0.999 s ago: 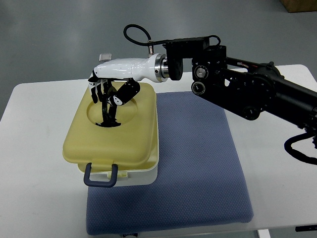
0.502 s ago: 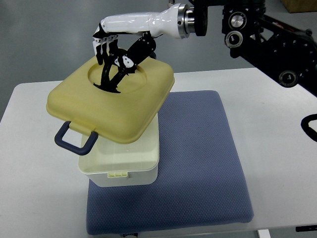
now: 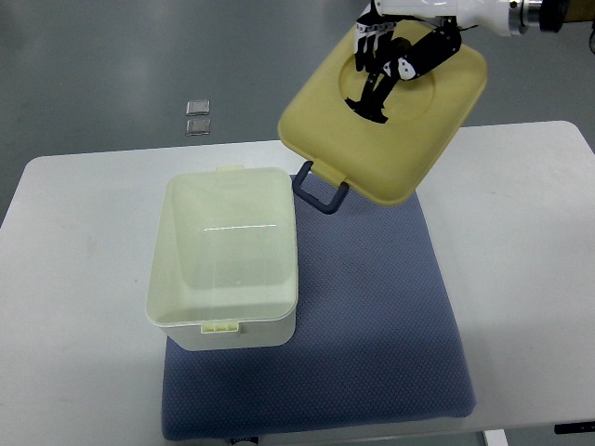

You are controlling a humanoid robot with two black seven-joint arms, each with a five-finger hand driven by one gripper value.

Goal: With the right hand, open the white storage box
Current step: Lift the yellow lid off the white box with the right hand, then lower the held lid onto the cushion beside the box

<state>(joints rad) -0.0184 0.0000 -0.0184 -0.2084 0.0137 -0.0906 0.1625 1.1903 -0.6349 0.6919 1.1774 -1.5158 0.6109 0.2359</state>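
We are holding the pale yellow, square plastic lid [image 3: 409,121] up in the air with our right hand [image 3: 402,51], which is coming in from the top right, at about one o'clock in the view. The black-and-white fingers [image 3: 374,45] are curling down into the round recess in the lid's top and are gripping the dark handle piece there, so the hand is clenched on the lid. The lid is hanging tilted, its lower edge dipping toward seven o'clock, and its dark blue-grey loop latch [image 3: 320,193] is dangling from that low edge (just above the top edge of the mat).

The white rectangular plastic storage box [image 3: 224,260] is sitting uncovered at about nine o'clock from the centre of the view, well apart from the lid. We are seeing straight down into its interior, which looks bare, with a small cream clip tab on its near rim and another on its far rim. The box is resting partly on the blue-grey woven fabric mat [image 3: 372,334], overlapping the mat's left edge, with its left part over the white table [image 3: 74,307].

Beyond the table's far edge, at about eleven o'clock, two small shiny square pieces [image 3: 197,117] are lying on the grey floor.
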